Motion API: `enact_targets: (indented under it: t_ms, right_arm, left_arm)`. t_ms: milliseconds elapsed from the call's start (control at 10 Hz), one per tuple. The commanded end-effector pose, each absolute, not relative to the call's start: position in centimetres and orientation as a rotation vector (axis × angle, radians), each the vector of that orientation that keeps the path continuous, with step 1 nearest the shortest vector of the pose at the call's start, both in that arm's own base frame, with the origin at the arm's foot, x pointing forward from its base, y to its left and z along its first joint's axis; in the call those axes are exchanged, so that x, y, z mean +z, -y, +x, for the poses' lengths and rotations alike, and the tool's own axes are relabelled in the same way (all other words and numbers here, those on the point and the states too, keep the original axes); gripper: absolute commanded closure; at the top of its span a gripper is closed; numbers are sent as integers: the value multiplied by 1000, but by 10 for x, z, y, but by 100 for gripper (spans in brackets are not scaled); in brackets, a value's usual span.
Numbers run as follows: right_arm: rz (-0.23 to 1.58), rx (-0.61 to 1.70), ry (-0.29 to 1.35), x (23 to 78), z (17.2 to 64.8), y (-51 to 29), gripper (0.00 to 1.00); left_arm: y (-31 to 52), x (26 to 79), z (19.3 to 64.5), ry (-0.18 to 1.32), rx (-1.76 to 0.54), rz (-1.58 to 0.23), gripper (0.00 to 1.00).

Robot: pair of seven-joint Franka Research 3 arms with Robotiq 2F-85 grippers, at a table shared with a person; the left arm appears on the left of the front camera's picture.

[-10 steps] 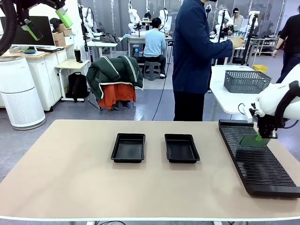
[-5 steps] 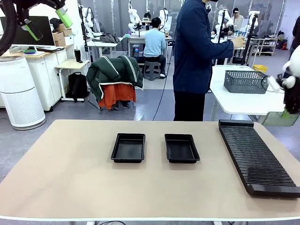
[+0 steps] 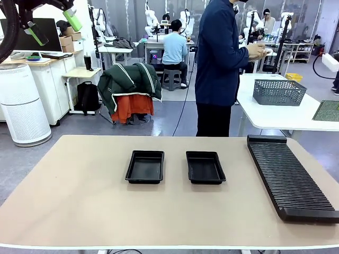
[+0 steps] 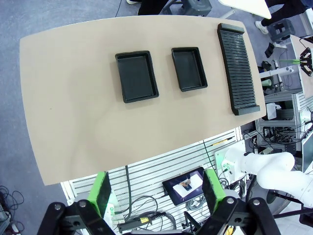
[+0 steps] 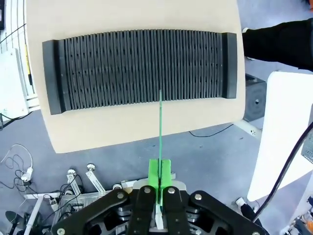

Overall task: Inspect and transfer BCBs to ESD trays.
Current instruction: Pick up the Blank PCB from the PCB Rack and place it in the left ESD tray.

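BCB [image 5: 160,115] clamped tight in right gripper [image 5: 160,172], edge-on as a thin green line from the wrist cam, held high above the long black rack [image 5: 139,68]. Same BCB [image 3: 327,111] up in the air at the far right of the front view, green face showing, well clear of the table [image 3: 79,201]. Right wrist aimed straight down, fingers toward the rack. Both ESD trays [image 3: 144,181] side by side mid-table, left of the rack. Left gripper [image 3: 55,27] parked way up top left, jaws spread wide, also looking down over the whole table. Person [image 3: 217,63] standing at the far side, hands together at chest height.
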State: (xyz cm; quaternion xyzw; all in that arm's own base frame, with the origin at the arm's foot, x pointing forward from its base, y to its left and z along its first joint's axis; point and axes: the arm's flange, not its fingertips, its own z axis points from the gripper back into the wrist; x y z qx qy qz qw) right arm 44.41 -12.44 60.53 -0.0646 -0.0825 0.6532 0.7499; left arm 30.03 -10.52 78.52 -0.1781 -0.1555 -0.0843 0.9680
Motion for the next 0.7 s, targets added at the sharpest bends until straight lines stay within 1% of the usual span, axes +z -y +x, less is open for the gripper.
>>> enact_targets:
  t_ms: [0, 100, 200, 600]
  right_arm:
    - [-110, 1435, 175, 607, 448, 127, 98]
    - [-128, 1397, 173, 604, 449, 125, 98]
    - [-137, 1427, 177, 608, 444, 125, 98]
    - [-137, 1427, 177, 608, 444, 125, 98]
  left_arm:
    - [106, 785, 300, 322, -177, -373, 0]
    - [106, 785, 300, 322, -177, -373, 0]
    - [106, 785, 300, 322, -177, -373, 0]
    - [106, 785, 300, 322, -177, -373, 0]
